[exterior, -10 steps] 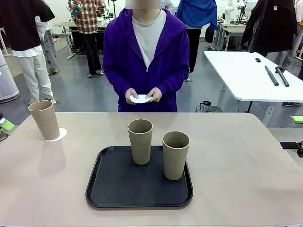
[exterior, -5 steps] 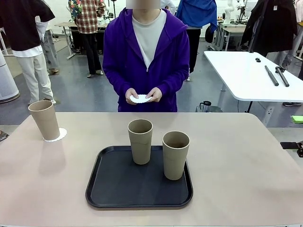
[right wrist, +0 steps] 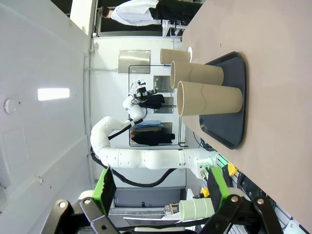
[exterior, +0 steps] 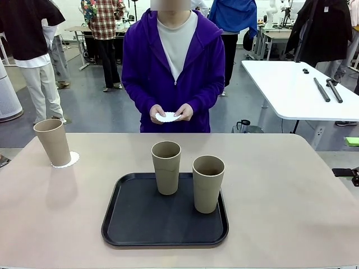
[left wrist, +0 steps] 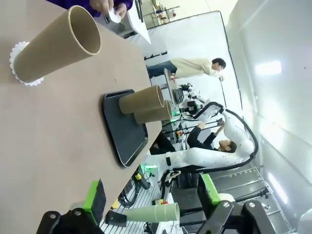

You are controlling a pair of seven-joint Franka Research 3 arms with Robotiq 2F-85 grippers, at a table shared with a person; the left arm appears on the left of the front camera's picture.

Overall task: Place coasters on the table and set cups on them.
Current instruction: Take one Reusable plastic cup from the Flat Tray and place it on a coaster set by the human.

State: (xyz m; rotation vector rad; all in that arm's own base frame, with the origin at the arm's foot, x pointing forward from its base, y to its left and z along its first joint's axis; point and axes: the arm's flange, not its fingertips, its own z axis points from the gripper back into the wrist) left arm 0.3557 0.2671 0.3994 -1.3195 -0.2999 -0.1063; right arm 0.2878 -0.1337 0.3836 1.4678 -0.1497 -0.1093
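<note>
My left gripper [left wrist: 151, 195] looks along the surface [exterior: 280, 196] from its left end, jaws spread wide with nothing between them. My right gripper [right wrist: 161, 187] looks in from the other end, spread just as wide and just as empty. Nearest me on the surface lies a black tray [exterior: 164, 235], about in the middle. Two cups stand upright on it: the right cup [exterior: 208, 183] is the closer one, toward the tray's right side, and the middle cup [exterior: 166, 167] stands just beyond it to the left, near the tray's far edge, with a small gap between the two. Farther off, toward the far left corner and well apart from the tray, the left cup [exterior: 53, 142] stands upright on a coaster [exterior: 72, 159]. It sits off centre, so the lacy edge shows at the right of its base. Beyond the far edge stands a person [exterior: 174, 67] in a purple hooded jacket. Both hands [exterior: 184, 112] are together in front of the waist, pinching the held coasters [exterior: 167, 117]; I cannot tell whether that is one or two.
</note>
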